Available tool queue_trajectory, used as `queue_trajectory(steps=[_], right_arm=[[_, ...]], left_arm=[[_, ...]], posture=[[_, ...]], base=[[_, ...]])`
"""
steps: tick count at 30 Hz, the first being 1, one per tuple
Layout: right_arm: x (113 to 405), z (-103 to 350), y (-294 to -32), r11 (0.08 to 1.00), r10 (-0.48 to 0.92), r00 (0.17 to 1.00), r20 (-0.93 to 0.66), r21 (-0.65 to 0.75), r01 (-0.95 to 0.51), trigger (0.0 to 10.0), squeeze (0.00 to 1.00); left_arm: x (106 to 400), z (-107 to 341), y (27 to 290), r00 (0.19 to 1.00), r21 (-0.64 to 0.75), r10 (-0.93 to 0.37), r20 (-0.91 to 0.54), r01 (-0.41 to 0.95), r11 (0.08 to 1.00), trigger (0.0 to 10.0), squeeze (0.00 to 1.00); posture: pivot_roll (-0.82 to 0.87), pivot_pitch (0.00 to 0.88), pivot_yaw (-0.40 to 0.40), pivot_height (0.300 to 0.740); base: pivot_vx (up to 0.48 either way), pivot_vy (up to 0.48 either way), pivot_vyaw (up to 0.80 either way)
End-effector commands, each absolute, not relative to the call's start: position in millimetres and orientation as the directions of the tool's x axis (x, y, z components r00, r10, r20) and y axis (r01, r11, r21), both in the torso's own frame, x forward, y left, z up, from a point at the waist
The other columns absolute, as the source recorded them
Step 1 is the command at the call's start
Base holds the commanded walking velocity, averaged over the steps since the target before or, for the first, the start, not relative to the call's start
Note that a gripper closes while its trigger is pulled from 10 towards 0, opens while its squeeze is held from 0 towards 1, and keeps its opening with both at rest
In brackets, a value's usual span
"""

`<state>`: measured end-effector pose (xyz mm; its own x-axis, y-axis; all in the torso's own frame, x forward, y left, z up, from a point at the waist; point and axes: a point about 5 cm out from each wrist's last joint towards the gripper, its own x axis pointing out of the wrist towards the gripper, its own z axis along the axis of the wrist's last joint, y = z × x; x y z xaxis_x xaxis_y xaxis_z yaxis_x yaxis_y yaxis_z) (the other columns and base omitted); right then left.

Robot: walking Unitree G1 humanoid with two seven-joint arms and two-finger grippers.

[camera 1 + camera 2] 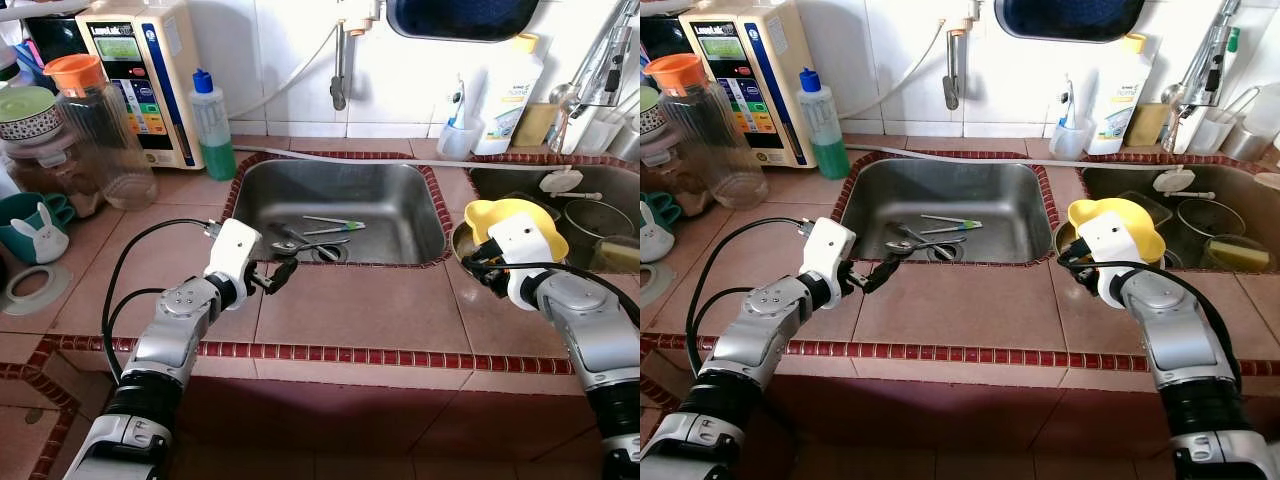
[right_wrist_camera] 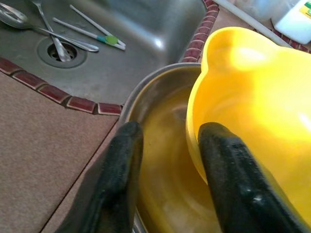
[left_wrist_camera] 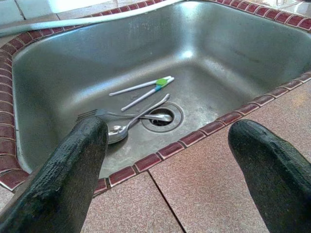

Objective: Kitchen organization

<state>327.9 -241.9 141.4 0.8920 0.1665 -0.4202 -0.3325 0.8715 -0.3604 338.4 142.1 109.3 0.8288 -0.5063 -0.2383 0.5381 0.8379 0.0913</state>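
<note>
The steel sink [image 1: 340, 190] holds a fork and spoon [image 3: 121, 124] by the drain and two white sticks joined by a green clip [image 3: 153, 86]. My left gripper [image 1: 280, 272] hovers open over the tiled counter at the sink's front edge [image 3: 170, 128], pointing at the cutlery and holding nothing. At the right, a yellow bowl [image 1: 510, 215] rests tilted inside a steel bowl [image 2: 155, 80] on the divider between the two sinks. My right gripper [image 2: 170, 131] is open at the steel bowl's near rim, one finger [image 2: 228, 165] over the yellow bowl's inside.
At the back left stand a water machine [image 1: 135, 60], a green soap bottle [image 1: 212, 125] and a clear jug with an orange lid [image 1: 105, 130]. A teal bunny mug [image 1: 35, 225] sits far left. The right sink [image 1: 590, 215] holds pots and a sponge.
</note>
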Motion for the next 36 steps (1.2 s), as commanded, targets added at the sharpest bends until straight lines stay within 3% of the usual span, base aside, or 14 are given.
queue_trajectory(steps=[1,23,36], right_arm=[[329.6,147.5,-237.3,0.874,0.186,0.901,-0.391,-0.354,-0.334,0.0,0.00],[330.6,180.1,-231.4,0.922,0.131,0.976,-0.171,-0.341,-0.184,0.0,0.00],[328.4,211.4,-221.0,0.931,0.089,0.993,0.079,-0.362,-0.054,0.0,0.00]], left_arm=[[340.6,112.0,140.9,0.830,0.100,-0.509,-0.230,0.540,0.836,10.0,0.00],[343.2,116.5,134.5,0.855,0.076,-0.485,-0.183,0.504,0.860,10.0,0.00],[351.6,136.0,129.3,0.888,0.046,-0.452,-0.083,0.456,0.889,10.0,0.00]], posture=[[0.08,0.000,0.029,0.740],[0.08,0.000,0.022,0.740],[0.07,0.000,0.022,0.740]], base=[[0.000,0.000,0.00],[0.000,0.000,0.00],[0.000,0.000,0.00]])
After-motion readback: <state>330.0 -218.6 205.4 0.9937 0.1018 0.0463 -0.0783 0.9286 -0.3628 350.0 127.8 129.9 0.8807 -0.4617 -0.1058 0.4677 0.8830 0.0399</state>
